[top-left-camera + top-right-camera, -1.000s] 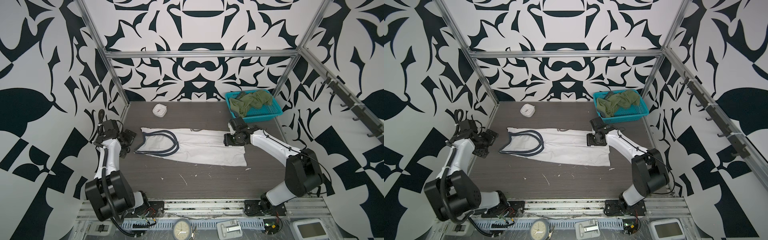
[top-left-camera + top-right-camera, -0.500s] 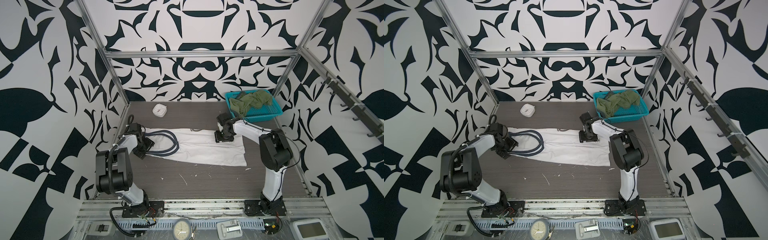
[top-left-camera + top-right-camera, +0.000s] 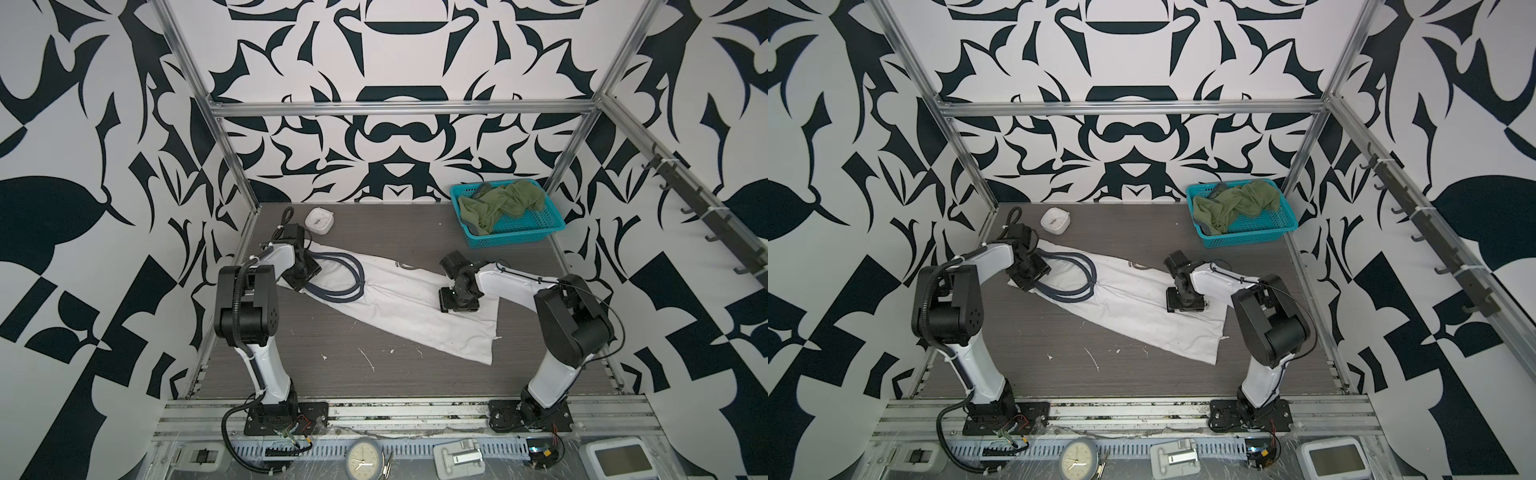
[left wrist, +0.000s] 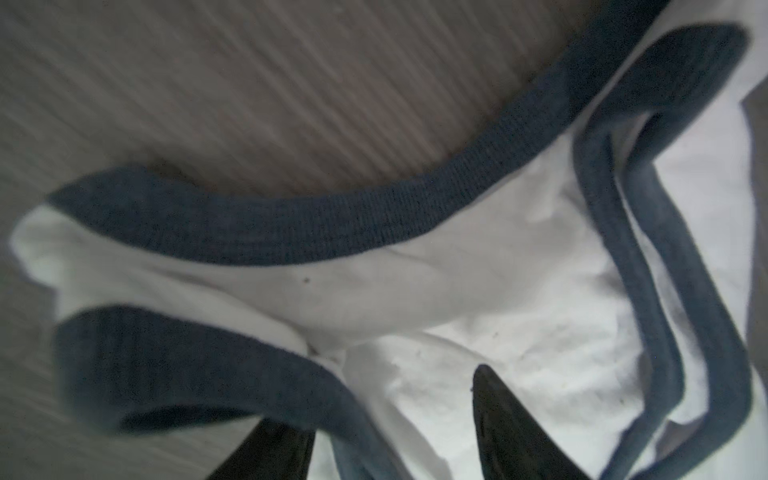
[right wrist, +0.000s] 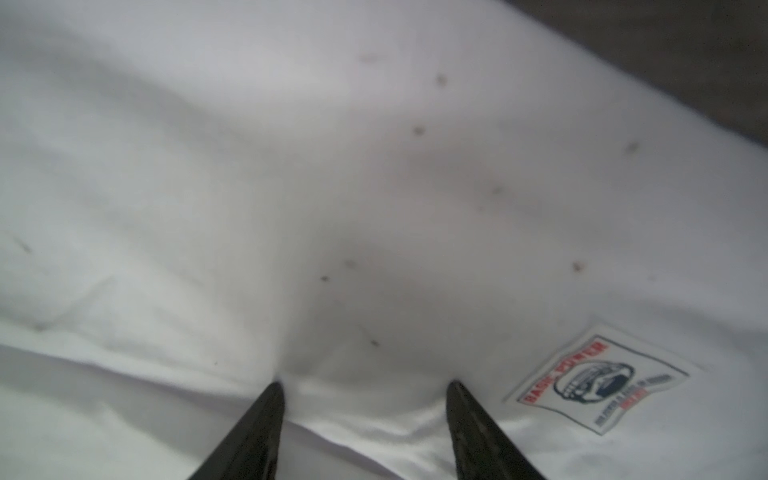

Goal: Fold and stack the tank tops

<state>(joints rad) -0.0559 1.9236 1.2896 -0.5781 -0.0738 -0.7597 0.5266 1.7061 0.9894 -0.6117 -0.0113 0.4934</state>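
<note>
Left gripper (image 4: 374, 399) sits part-open at the strap end of the white cotton tank top with navy trim (image 3: 395, 299). In the left wrist view one black finger is tucked under a navy-trimmed strap (image 4: 187, 357), the other rests on white cloth, with bunched fabric between them and nothing visibly clamped. In both top views it sits at centre-left (image 3: 305, 272) (image 3: 1030, 272). Right gripper (image 5: 363, 384) is part-open too, both fingertips pressed down into the white cloth with a small pucker between, beside a square sewn label with red lettering (image 5: 598, 380); in the top views it sits right of centre (image 3: 457, 301) (image 3: 1185, 305). White top lies as a long narrow strip across the dark wood-grain table (image 3: 332, 374), running from upper left to lower right, straps at the left end. Olive green tank top (image 3: 503, 201) is crumpled in the teal plastic mesh basket (image 3: 515, 239) at upper right, well apart. Small white square clock (image 3: 319, 219) stands near the back, just above the left gripper.
</note>
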